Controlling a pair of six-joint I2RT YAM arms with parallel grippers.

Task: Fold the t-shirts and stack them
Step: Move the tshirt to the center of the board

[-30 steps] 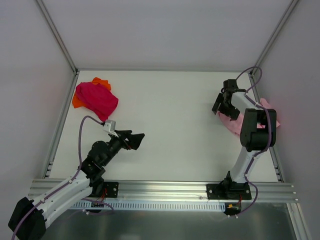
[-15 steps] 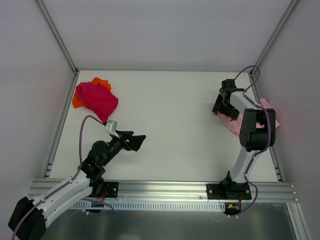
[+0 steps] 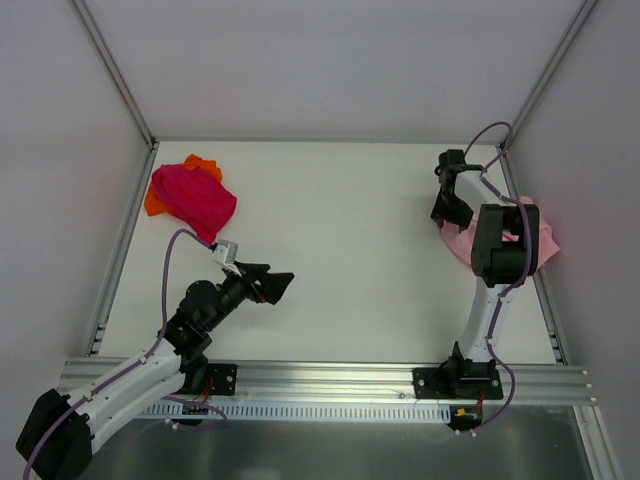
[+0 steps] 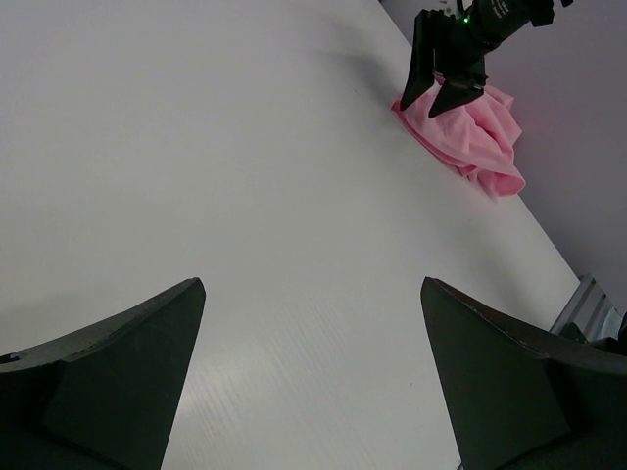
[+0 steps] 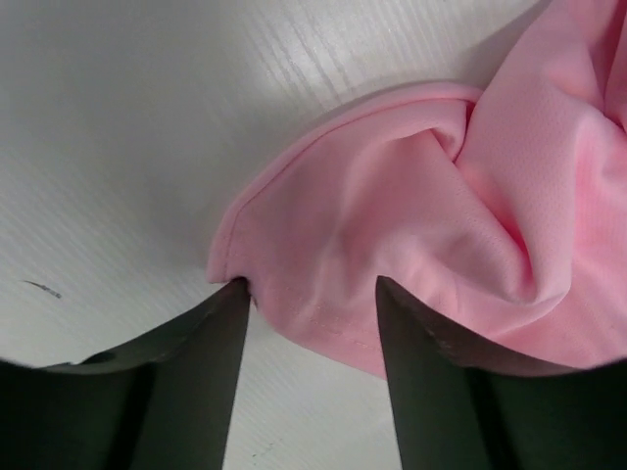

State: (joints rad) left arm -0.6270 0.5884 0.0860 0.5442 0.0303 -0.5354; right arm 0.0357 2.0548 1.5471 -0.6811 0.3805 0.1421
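Nearest, spread wide and empty at the left gripper (image 4: 312,283). Farther, half-parted at the right gripper (image 5: 311,284), astride the hem of the light pink t-shirt (image 5: 441,215), cloth between the fingers, unpinched. Could nip one thin fold and lose it on lifting. Off to the side of the left fingers, heaped: magenta t-shirt (image 3: 192,198) on orange t-shirt (image 3: 152,205).

Left end effector (image 3: 286,287) jaws wide, right end effector (image 5: 311,284) extended, jaws narrower

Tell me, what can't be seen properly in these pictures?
- orange t-shirt: top view, mostly buried under the magenta t-shirt.
- light pink t-shirt: top view, partly behind the right arm; right wrist view, cut off by the frame's edges.
- The magenta and orange ones: outside both wrist views.
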